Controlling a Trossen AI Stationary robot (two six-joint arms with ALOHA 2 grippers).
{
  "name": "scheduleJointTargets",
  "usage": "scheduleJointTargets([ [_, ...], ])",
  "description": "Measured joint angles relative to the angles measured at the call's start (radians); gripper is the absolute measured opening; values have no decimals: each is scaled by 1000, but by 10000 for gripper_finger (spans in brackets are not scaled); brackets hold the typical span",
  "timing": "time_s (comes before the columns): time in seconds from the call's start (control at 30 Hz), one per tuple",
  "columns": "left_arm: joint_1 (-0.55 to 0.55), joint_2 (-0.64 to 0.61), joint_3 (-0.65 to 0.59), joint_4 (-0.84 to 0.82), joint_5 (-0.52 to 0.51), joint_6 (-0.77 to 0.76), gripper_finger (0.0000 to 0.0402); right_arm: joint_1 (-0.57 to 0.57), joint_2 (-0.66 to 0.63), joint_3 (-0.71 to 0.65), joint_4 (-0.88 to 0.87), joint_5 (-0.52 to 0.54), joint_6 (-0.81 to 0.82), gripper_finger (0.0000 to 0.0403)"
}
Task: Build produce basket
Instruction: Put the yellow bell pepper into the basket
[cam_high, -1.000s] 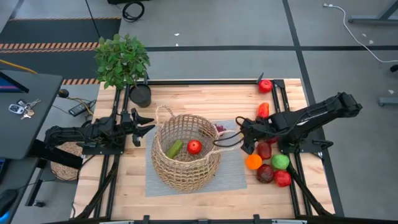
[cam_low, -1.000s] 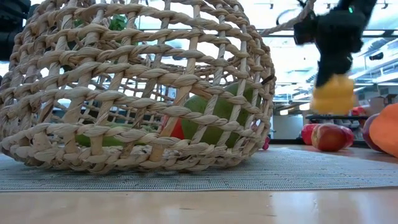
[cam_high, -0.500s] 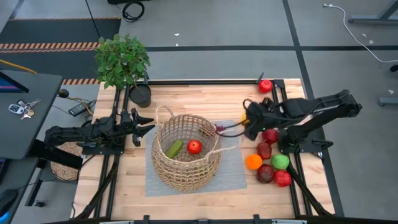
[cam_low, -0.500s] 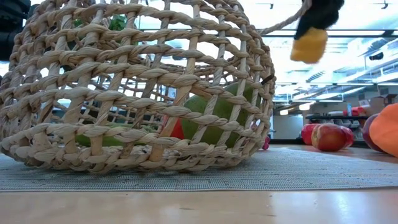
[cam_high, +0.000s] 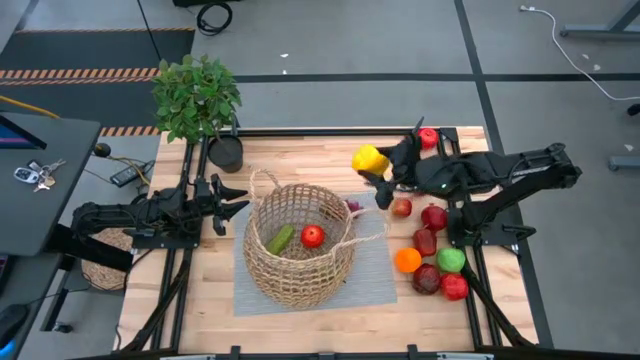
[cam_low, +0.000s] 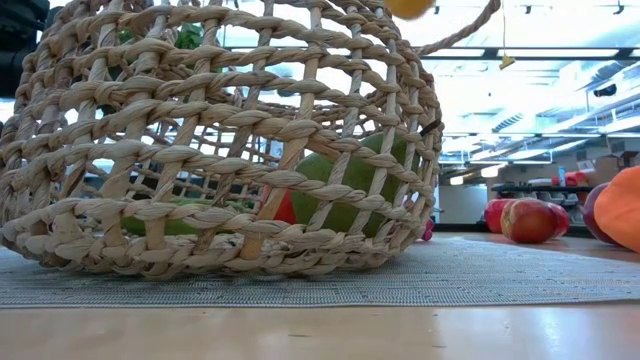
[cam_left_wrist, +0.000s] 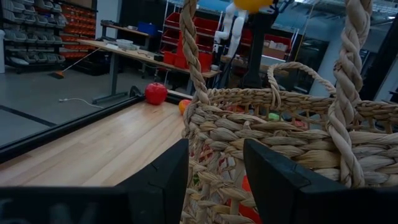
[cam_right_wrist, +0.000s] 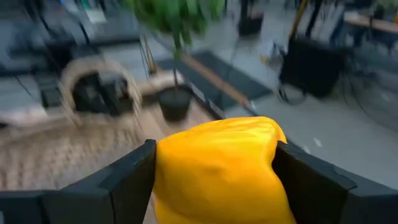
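1. Right gripper, clamped on a yellow fruit, has risen from the fruit pile to upper centre-right.
2. Basket stays mid-frame, holding several pieces of produce.
3. Left gripper, fingers apart, unmoved beside basket.

The right hand grips a yellow pepper between its fingers, the basket blurred beyond.

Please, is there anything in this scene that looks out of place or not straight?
Yes, one piece: a red fruit lies alone at the table's far right corner, apart from the loose produce cluster beside the basket. The right gripper, jaws shut on the yellow pepper, looks normal.
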Motion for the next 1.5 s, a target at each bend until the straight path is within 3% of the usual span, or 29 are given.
scheduleJointTargets([
  [0.27,0,0,0,0,0,0,160,0,21,0,205,-52,-98,306],
  [1.17,0,0,0,0,0,0,160,-3,149,-1,274,-98,-124,306],
  [1.5,0,0,0,0,0,0,160,-95,267,-1,339,-440,-20,306],
])
